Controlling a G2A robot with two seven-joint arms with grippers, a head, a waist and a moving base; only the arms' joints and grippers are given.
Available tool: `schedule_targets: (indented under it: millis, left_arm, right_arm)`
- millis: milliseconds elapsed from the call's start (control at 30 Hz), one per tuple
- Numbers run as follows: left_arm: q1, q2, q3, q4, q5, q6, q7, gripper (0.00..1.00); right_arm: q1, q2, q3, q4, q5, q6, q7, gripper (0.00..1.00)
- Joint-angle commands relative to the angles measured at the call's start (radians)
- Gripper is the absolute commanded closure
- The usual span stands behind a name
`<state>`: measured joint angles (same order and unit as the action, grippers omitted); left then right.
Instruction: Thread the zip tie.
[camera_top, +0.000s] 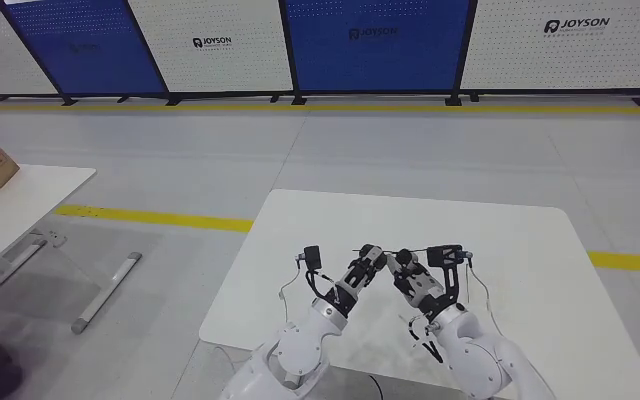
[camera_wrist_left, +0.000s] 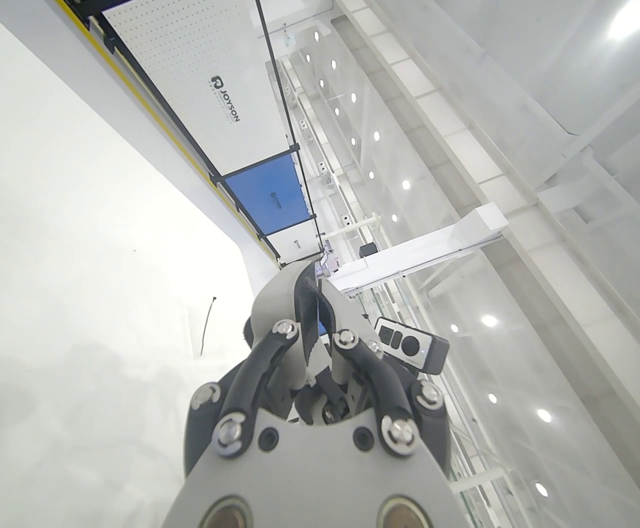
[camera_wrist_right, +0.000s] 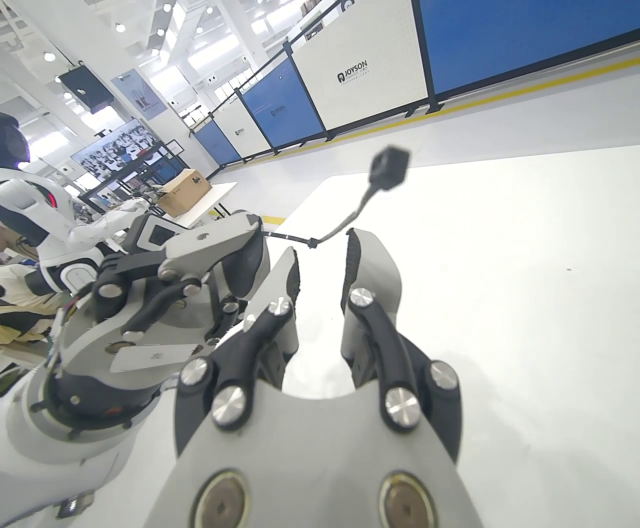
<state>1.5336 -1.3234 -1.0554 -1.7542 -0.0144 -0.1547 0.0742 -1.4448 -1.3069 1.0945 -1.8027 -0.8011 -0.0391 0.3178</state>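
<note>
My left gripper (camera_wrist_left: 315, 287) is shut on a thin black zip tie (camera_wrist_left: 318, 302), which is pinched edge-on between its pads. In the right wrist view the left gripper (camera_wrist_right: 242, 245) holds the strap out sideways. The strap's small head (camera_wrist_right: 312, 243) hangs just past the tips of my open right gripper (camera_wrist_right: 325, 250), touching neither finger. From the head a blurred grey length bends up to a black square block (camera_wrist_right: 390, 167). In the top view both grippers (camera_top: 372, 262) (camera_top: 404, 264) meet tip to tip above the white table (camera_top: 500, 235).
A second black zip tie (camera_wrist_left: 207, 325) lies loose on the table beyond the left gripper. The table's near edge runs close under both arms. Another white table (camera_top: 35, 200) stands off to the left, with a cardboard box (camera_wrist_right: 185, 190) on it.
</note>
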Motion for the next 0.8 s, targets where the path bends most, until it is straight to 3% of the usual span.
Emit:
schedule_targets:
  millis: [0,167,300,767]
  left_arm:
    - [0.0,0.0,0.0,0.0,0.004,0.0,-0.004,1.0]
    - [0.001,0.001,-0.001,0.0,0.009,-0.001,-0.009,1.0]
    - [0.001,0.001,-0.003,0.002,0.012,0.0,-0.012,1.0]
    - [-0.004,0.002,-0.012,0.001,0.004,-0.01,-0.022,1.0]
  right_arm:
    - [0.001,0.0,-0.001,0.001,0.001,0.002,-0.001,0.78]
    - [0.004,-0.002,-0.004,0.003,0.005,0.008,-0.005,0.81]
    - [0.007,-0.002,-0.006,0.007,0.009,0.011,-0.007,1.0]
    - [0.016,-0.006,-0.016,0.024,0.009,0.025,-0.011,1.0]
